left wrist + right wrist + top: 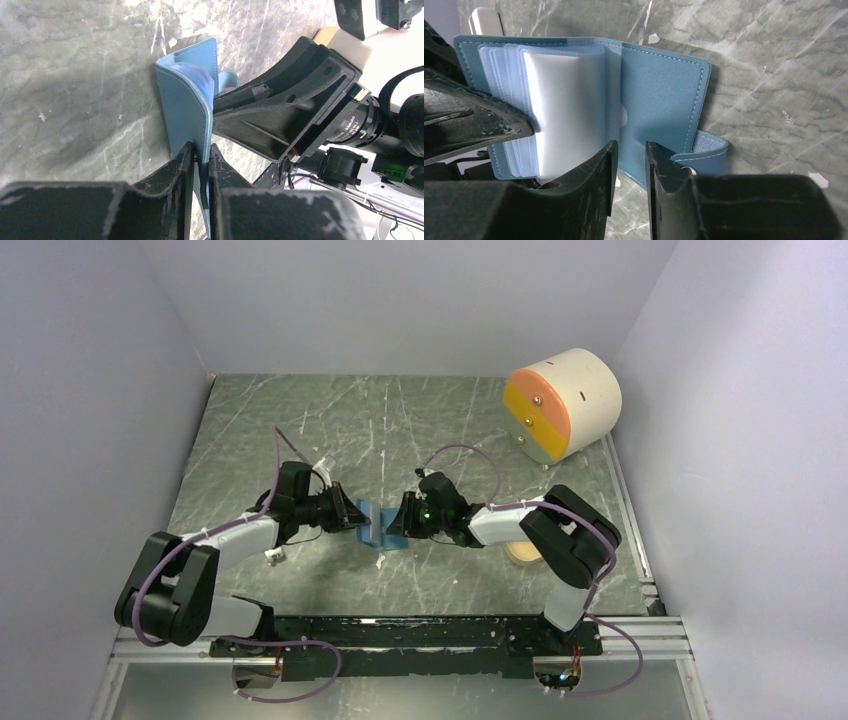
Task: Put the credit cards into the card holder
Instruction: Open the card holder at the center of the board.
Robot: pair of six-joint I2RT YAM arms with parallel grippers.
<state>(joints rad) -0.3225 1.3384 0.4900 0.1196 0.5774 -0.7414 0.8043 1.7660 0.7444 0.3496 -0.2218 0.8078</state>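
Looking from above, you find the card holder (376, 524) standing open, well left of the cream drum (565, 405). Left wrist: your left gripper (200, 152) clamps one cover, steadying it. Right wrist: your right gripper (628, 150), jaws apart, likely props the other open.

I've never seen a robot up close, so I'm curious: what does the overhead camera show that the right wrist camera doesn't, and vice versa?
Only the overhead view: both whole arms, the cream drum with orange-yellow drawers at the back right, and a tan tray partly hidden by the right arm. Only the right wrist view: the clear plastic sleeves inside the open card holder and its strap tab. Both: the blue holder between the left gripper and right gripper, on the marbled table.
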